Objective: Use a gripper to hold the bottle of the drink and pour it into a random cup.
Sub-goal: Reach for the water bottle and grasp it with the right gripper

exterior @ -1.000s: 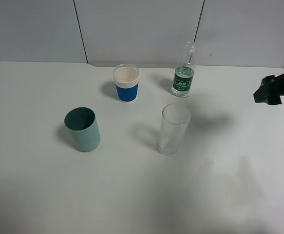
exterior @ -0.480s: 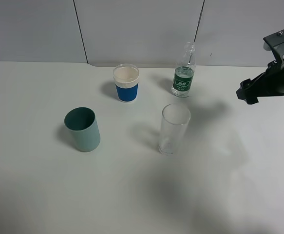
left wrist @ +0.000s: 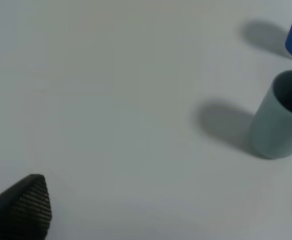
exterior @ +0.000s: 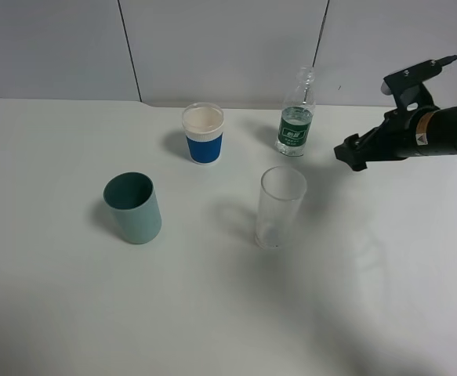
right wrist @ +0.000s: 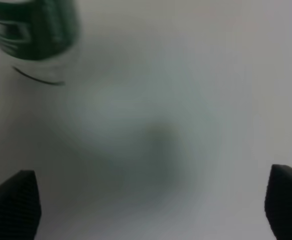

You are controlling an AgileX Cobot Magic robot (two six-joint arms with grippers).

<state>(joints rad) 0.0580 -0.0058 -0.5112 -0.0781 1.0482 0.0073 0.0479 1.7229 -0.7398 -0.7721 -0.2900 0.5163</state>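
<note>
The bottle (exterior: 295,125), clear plastic with a dark green label, stands upright at the back of the white table (exterior: 71,298); the right wrist view shows its labelled lower part (right wrist: 35,35), blurred. The cup (exterior: 279,207), a tall clear glass, stands in front of the bottle. My right gripper (exterior: 351,154) hovers just to the right of the bottle, apart from it. In the right wrist view this gripper (right wrist: 151,202) is open, its fingertips (right wrist: 13,202) wide apart with only table between them. My left gripper (left wrist: 161,205) is open over bare table and is out of the exterior view.
A teal-green cup (exterior: 134,207) stands at the left, also seen as the teal cup (left wrist: 278,122) in the left wrist view. A white cup with a blue band (exterior: 203,133) stands at the back, left of the bottle. A grey wall runs behind the table.
My right arm has come in from the right edge, moving left toward the bottle. The bottle and the cups have not moved.
</note>
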